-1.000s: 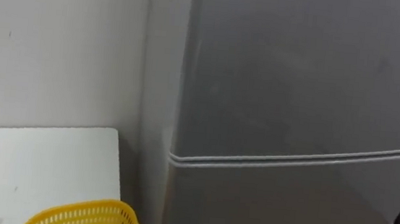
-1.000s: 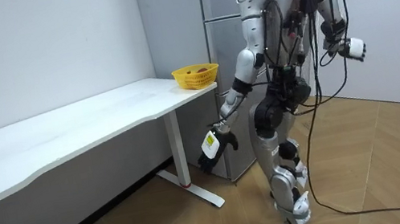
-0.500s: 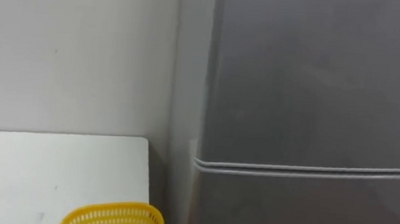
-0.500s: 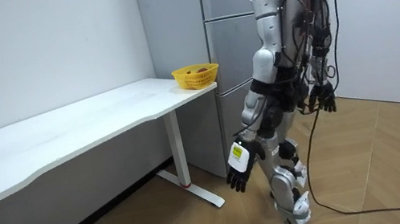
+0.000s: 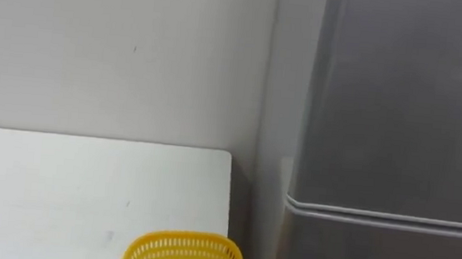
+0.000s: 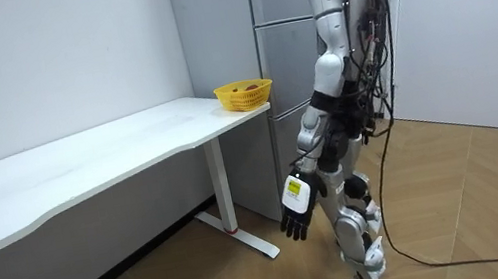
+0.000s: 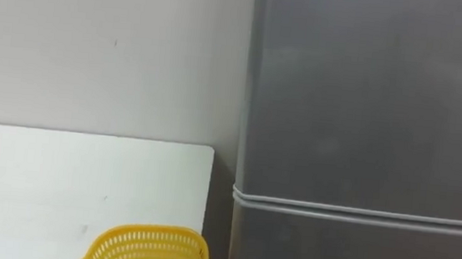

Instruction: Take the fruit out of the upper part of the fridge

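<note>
A grey three-door fridge (image 5: 401, 102) stands against the wall right of the table, all doors shut. A pale seam (image 7: 358, 212) divides the upper door (image 7: 368, 91) from the one below. In the room view I stand upright close to the fridge (image 6: 287, 62), facing it. My left hand (image 6: 296, 211) hangs at my side near knee height, fingers relaxed and holding nothing.
A yellow plastic basket (image 5: 182, 255) sits on the corner of the white table (image 5: 58, 190) nearest the fridge; in the room view the basket (image 6: 243, 93) holds something small and dark. Bare wood floor (image 6: 463, 205) lies to the room view's right.
The eye view has swung left, so the fridge and basket sit further right in the picture. In the room view my right arm dropped from raised and passed behind my body; my left hand shifted at about the same height.
</note>
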Controlling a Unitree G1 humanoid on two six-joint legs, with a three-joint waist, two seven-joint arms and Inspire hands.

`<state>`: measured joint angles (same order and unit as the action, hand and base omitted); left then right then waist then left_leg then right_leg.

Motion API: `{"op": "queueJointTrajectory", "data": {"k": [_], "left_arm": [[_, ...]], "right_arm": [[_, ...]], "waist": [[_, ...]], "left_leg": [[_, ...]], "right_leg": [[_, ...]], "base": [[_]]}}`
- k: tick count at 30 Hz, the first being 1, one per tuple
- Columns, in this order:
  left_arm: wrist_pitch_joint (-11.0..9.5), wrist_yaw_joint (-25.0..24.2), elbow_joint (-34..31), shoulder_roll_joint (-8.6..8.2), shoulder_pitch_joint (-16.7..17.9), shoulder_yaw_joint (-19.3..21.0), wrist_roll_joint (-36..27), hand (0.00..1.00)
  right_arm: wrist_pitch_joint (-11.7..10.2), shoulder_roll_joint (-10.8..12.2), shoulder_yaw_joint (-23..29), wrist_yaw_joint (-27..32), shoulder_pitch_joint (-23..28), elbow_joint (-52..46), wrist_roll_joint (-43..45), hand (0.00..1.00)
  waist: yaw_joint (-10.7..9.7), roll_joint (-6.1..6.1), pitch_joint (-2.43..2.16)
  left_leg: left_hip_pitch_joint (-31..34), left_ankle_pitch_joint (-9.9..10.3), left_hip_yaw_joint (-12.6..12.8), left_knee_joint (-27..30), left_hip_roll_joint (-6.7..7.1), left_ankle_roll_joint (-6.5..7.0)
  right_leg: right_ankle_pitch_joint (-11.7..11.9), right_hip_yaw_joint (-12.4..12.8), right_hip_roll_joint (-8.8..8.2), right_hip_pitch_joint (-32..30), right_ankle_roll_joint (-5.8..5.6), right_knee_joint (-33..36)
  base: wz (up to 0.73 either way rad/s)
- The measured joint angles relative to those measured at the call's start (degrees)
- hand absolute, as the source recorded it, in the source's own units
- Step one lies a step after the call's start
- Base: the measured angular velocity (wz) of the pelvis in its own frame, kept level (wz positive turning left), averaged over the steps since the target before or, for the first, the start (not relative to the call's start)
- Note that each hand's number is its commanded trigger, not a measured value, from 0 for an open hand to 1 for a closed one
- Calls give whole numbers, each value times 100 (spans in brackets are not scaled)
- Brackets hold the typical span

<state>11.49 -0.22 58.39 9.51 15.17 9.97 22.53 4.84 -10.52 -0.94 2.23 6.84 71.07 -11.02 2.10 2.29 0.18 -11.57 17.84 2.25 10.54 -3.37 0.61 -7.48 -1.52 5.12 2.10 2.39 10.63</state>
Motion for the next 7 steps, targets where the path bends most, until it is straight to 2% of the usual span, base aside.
{"op": "queueJointTrajectory", "data": {"k": [7], "left_arm": [[70,-80,1,-27,-12,-8,209,0]], "right_arm": [[24,76,23,-59,255,71,-266,0]], "waist": [[-27,-118,15]], "left_leg": [[-5,0,22,-10,1,0]], "right_leg": [[-4,5,-10,15,-4,0]], "base": [[2]]}}
